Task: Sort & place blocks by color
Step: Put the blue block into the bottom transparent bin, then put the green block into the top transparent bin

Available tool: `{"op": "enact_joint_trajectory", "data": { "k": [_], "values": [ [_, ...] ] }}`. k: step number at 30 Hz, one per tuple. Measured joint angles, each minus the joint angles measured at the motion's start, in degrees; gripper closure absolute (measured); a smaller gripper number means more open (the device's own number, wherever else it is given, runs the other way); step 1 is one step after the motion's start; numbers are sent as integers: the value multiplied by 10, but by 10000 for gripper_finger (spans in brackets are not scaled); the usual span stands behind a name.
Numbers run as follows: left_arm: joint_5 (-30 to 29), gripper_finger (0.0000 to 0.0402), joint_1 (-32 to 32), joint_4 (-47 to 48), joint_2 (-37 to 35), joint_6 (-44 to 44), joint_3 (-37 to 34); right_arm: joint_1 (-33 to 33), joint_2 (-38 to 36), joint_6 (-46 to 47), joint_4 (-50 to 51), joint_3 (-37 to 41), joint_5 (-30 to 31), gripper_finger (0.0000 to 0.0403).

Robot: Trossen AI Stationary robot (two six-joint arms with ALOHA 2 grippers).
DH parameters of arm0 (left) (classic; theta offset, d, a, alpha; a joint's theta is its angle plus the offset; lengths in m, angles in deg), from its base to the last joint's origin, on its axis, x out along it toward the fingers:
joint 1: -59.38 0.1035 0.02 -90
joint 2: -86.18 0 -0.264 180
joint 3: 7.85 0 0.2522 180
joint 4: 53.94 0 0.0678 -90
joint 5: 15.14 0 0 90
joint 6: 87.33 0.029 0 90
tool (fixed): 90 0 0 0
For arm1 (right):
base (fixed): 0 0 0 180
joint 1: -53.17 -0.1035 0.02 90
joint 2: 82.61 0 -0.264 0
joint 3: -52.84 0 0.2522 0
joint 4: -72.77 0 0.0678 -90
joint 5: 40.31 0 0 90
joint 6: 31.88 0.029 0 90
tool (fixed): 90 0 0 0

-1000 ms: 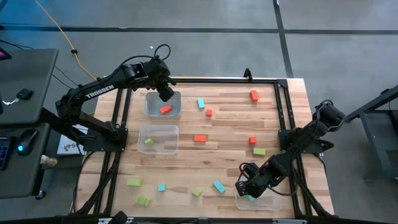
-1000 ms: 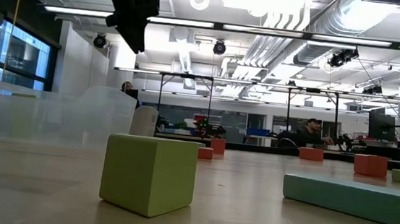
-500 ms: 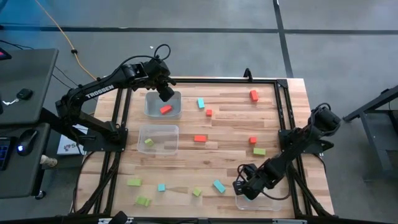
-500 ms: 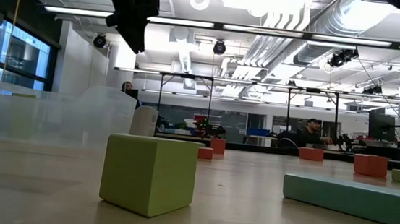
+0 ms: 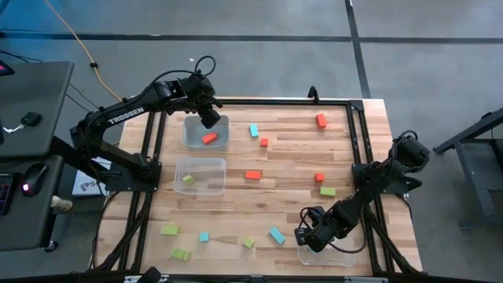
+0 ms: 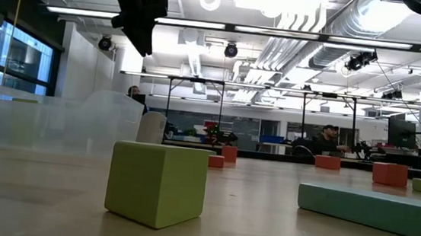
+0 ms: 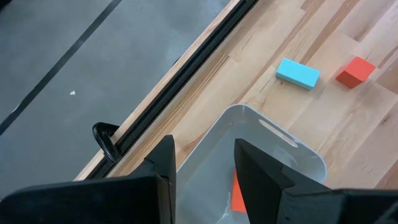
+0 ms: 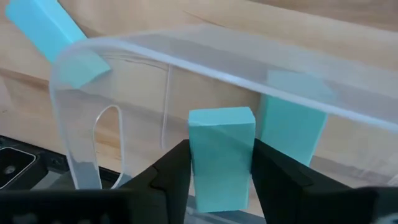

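Teal block (image 8: 221, 155) sits pinched upright between the right gripper (image 5: 305, 236) fingers, just above the clear tub (image 5: 339, 255) at the table's near right corner — release lies straight down, beside a teal piece already inside (image 8: 291, 121). Another teal bar (image 5: 277, 235) lies just outside the tub. The left gripper (image 5: 209, 118) hangs parted and empty over the far-left tub (image 5: 190, 139) holding a red block (image 5: 209, 138).

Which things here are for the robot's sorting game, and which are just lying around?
For the game:
- red blocks, lime green blocks and teal blocks on the table
- teal block in the right hand
- left hand over the red tub
- green tub, teal tub

Just lying around:
- yellow cable
- side desk
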Motion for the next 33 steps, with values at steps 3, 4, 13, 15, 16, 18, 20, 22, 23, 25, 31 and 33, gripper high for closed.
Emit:
{"op": "enact_joint_trajectory", "data": {
  "k": [3, 4, 13, 15, 16, 18, 20, 22, 23, 25, 31, 33],
  "values": [
    [0, 304, 0, 0, 0, 0, 0, 0, 0, -3, 0, 0, 0, 244],
    [0, 304, 0, 0, 0, 0, 0, 0, 0, -4, 0, 0, 0, 243],
    [0, 304, 0, 0, 0, 0, 0, 0, 0, -4, -1, 0, 5, 239],
    [0, 300, 0, 1, 0, 7, 0, 0, 0, -4, -7, 0, 15, 238],
    [0, 297, 0, 2, 0, 11, 0, 0, 0, -5, -12, 0, 20, 238],
    [0, 288, 0, 5, 0, 14, 0, 0, 0, -9, -26, 0, 31, 238],
    [0, 276, 0, 7, 0, 15, 0, 0, -1, -10, -36, 0, 34, 238],
    [0, 261, 0, 7, 0, 15, 0, 0, -1, -6, -39, 0, 34, 238],
    [0, 253, 0, 7, 0, 15, 0, 0, -1, 0, -39, 0, 34, 238],
    [-1, 236, 0, 7, 0, 15, 0, 0, -2, 10, -39, 0, 34, 238],
    [9, 208, 0, 15, -3, 52, 0, -1, -15, 26, -27, -15, 63, 238],
    [11, 208, -3, 19, -6, 59, 0, -1, -20, 21, 2, -33, 78, 238]
  ]
}}
